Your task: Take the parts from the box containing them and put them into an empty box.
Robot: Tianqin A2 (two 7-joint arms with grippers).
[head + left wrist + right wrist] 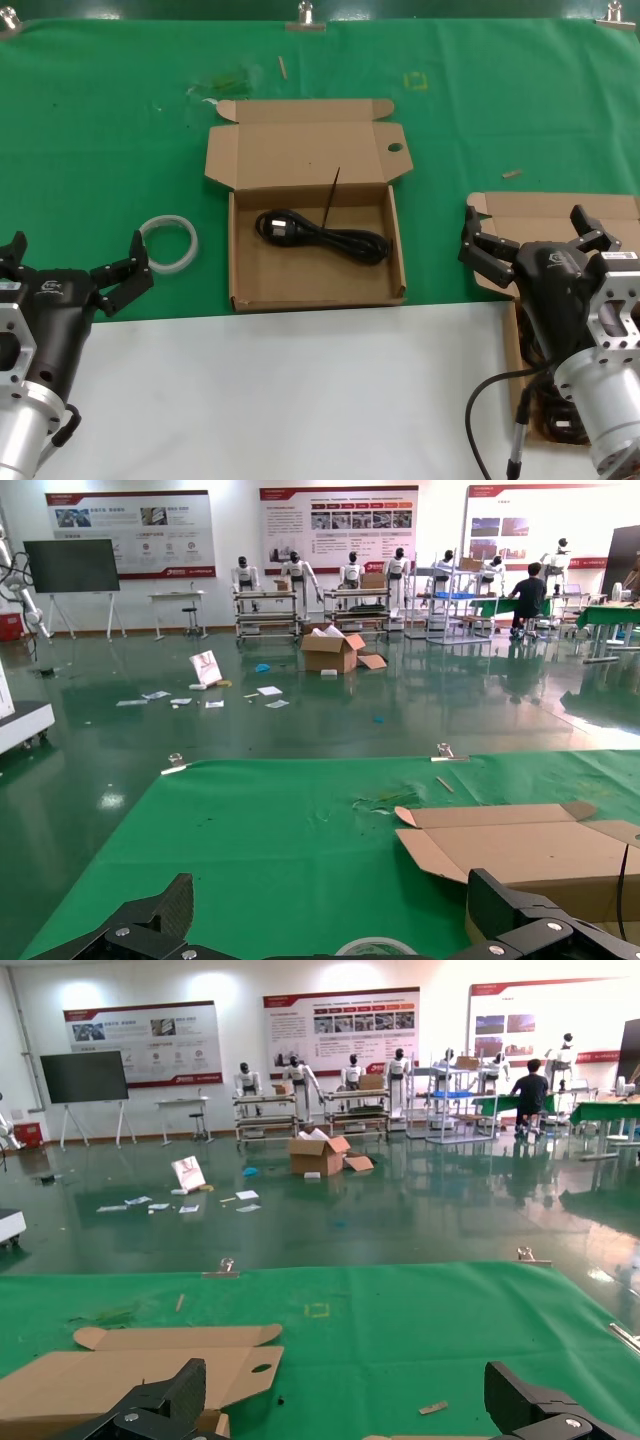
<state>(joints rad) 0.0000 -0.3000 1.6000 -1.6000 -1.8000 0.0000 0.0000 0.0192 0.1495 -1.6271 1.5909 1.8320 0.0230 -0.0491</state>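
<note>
On the green-covered bench (pixel 100 120), the middle box (pixel 318 245) lies open with its lid flap folded back; one lid tab carries a small round hole, which marks it as the receiving box. It already holds one black power cord (pixel 322 236), coiled long across the floor of the box, with a thin dark strand standing up from it. The source box (pixel 560 215) sits at the robot's right, largely hidden behind the right arm; dark cords (pixel 552 415) show in its near end beside the arm.

The right claw (pixel 532 240) hangs over the source box with fingers spread apart, holding nothing. The left claw (pixel 70 272) is parked low at the left, fingers likewise apart and empty, just beside a white ring (pixel 168 243) that is no part of the job.

Handling judgement: each cord appears light, limp and glossy. It would sag and swing when lifted, and a loose end could trail or snag on a box wall. The smooth jacket may slip in a shallow pinch. The best hold is judged to be across the middle of the bundle, where the strands run together, so the fingers close around several strands at once. The chunky plug is stiffer but bulkier, and taking it alone would likely let the coil unravel. How the remaining cords lie cannot be told, as the arm covers them
</note>
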